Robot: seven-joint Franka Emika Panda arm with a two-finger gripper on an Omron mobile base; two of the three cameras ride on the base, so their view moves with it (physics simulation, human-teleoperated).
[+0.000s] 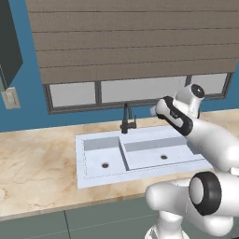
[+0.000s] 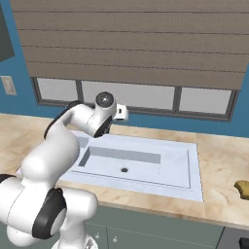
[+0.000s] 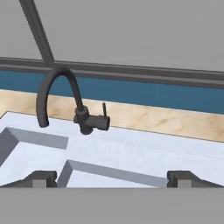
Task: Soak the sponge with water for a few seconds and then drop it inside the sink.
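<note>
Tool (image 3: 112, 178) spread wide, facing faucet (image 3: 72, 105) above sink (image 3: 131, 153).

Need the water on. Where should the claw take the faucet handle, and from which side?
Grip the thin lever standing upright on the faucet's side stub, near its top. Come straight in from the front of the sink, with the open claw's fingers straddling it sideways.

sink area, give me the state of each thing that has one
faucet: off, no water falling, spout over the narrow basin
sink: both basins hold nothing, no water in them
sponge: on the counter right of the sink, not held
pincer: open, holding nothing
</note>
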